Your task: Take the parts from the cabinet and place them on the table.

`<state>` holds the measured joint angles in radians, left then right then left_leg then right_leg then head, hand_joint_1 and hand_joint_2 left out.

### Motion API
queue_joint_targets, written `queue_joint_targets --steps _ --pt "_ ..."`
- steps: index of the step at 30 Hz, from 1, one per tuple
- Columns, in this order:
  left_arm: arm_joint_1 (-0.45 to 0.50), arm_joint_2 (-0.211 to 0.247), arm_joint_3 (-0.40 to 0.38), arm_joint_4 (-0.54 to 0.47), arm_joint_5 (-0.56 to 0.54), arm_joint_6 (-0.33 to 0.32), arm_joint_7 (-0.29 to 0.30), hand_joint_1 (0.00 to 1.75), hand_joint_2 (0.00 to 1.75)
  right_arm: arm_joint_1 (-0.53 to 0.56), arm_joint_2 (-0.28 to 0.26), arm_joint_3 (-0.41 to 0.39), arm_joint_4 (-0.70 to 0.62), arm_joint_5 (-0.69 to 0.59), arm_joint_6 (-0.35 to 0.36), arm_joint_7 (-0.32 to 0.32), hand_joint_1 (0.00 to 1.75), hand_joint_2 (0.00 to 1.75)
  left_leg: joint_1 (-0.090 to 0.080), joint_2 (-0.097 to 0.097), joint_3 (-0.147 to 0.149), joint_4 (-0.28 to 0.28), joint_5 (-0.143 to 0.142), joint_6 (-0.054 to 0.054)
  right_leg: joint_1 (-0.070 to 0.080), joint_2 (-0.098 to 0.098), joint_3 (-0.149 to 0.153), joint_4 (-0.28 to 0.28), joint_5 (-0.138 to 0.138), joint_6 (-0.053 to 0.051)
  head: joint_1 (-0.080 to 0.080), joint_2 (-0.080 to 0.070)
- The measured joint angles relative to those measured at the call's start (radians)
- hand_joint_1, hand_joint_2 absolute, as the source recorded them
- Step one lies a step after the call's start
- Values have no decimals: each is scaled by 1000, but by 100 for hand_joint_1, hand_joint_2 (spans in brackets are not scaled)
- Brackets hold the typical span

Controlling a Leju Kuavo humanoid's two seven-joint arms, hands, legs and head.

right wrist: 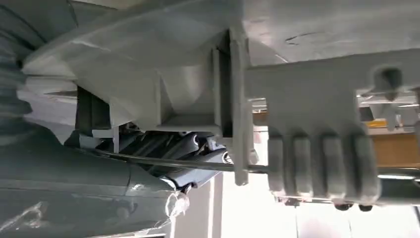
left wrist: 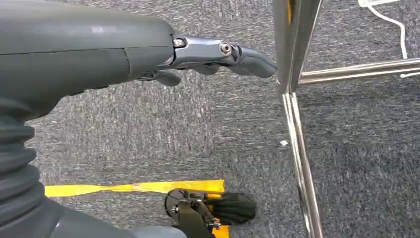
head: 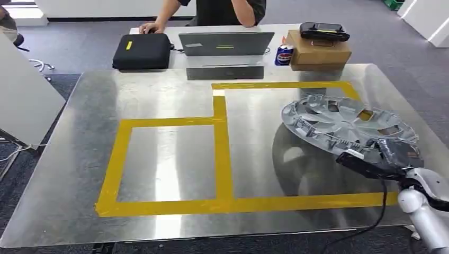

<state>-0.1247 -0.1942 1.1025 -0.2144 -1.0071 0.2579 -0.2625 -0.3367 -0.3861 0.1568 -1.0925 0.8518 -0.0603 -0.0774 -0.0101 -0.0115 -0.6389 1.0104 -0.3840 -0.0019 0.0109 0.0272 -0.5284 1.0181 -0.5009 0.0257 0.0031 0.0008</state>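
We saw the right hand (head: 389, 153) grasping the rim of the silver hubcap (head: 344, 124), which was tilted above the metal table (head: 159, 100) inside the yellow tape outline (head: 222, 153) (right section). The left hand (left wrist: 218, 54) hung beside a table leg (left wrist: 292, 44), fingers loosely extended, holding nothing.

a shiny metal table (head: 159, 95) carried yellow tape (head: 222, 153) marking two rectangles. a grey wheel cover (head: 344, 124) sat tilted near its right edge, its far rim on the tabletop.
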Motion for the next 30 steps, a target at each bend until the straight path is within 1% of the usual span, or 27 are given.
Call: queue_joint_targets --steps 5,6,8,9,10,11,12,13,17,18,21,23,24,25,26,27,28,29,30 --pt "0 0 0 0 0 0 0 0 175 -9 0 -1 16 0 -1 0 175 175 0 0 1 0 0 0 0 0 1 0 0 0 0 0" --pt "0 0 -1 0 0 0 0 0 175 -10 0 -1 18 0 -2 -1 171 0 0 0 1 0 0 0 0 0 1 0 0 0 0 0" --pt "0 0 -2 0 -6 3 2 0 175 -10 0 -1 21 2 -8 -7 166 0 0 0 1 0 0 0 0 0 1 0 0 0 0 0" --pt "0 0 -4 0 -6 5 3 0 175 -10 0 -1 22 4 -11 -11 173 0 0 0 1 0 0 0 0 0 1 0 0 0 0 0" --pt "0 0 -5 0 -5 5 3 0 175 -10 0 -1 24 5 -14 -14 164 0 0 0 1 0 0 0 0 0 1 0 0 0 0 0" --pt "0 0 -5 0 -1 3 0 0 0 -10 0 -1 24 6 -16 -17 147 0 0 0 1 0 0 0 0 0 1 0 0 0 0 0" --pt "0 0 -5 0 6 -8 -6 0 0 -10 0 -1 26 7 -20 -19 9 0 0 0 1 0 0 0 0 0 1 0 0 0 0 0" --pt "-1 0 -5 0 9 -13 -9 0 0 -10 0 -1 27 9 -22 -22 0 0 0 0 1 0 0 0 0 0 1 0 0 0 0 0" --pt "-1 0 -4 0 17 -11 -11 0 0 0 1 0 33 23 -33 -29 0 0 -1 0 0 1 -1 1 0 0 1 -1 0 1 0 0" --pt "-1 0 -4 0 19 -7 -11 0 0 4 1 0 34 26 -40 -34 0 0 -3 0 0 1 -4 4 -2 0 2 -2 0 4 0 0" --pt "0 1 -4 0 23 5 -11 0 0 18 5 1 34 27 -58 -62 0 0 -6 0 0 2 -6 8 -5 0 6 -2 -2 9 0 0" --pt "1 2 -4 0 26 10 -11 0 0 34 8 2 21 22 -71 -95 0 0 -9 -1 0 2 -8 12 -8 0 9 -5 -3 13 0 0" --pt "2 2 -3 0 27 14 -11 0 0 45 11 4 9 14 -74 -117 0 0 -10 -1 1 2 -3 18 -10 0 11 -7 2 19 -1 0" --pt "2 2 -3 0 29 17 -11 0 0 57 14 5 -5 0 -74 -140 0 0 -6 0 3 -10 3 23 -6 1 13 -9 3 23 -1 0" --pt "1 0 -3 0 29 20 -11 0 0 74 16 5 -26 -20 -75 -166 0 0 2 1 9 -23 10 24 -7 -3 4 -2 -11 24 0 0" --pt "1 0 -3 0 30 22 -13 0 0 80 20 5 -48 -41 -76 -189 0 0 4 2 11 -28 11 25 -6 -10 -9 31 -40 29 7 0" --pt "2 1 -3 0 32 24 -14 0 0 81 27 6 -64 -53 -75 -198 0 0 5 4 11 -28 11 25 -10 -13 -38 98 -78 34 6 0" --pt "2 0 -3 0 32 24 -14 0 0 85 32 8 -75 -58 -74 -201 0 0 6 5 11 -28 11 25 -13 -16 -74 180 -114 39 6 0" --pt "2 0 -2 0 32 24 -14 0 0 95 37 9 -87 -67 -70 -203 0 0 7 5 10 -28 11 25 -18 -17 -113 260 -141 45 6 0"
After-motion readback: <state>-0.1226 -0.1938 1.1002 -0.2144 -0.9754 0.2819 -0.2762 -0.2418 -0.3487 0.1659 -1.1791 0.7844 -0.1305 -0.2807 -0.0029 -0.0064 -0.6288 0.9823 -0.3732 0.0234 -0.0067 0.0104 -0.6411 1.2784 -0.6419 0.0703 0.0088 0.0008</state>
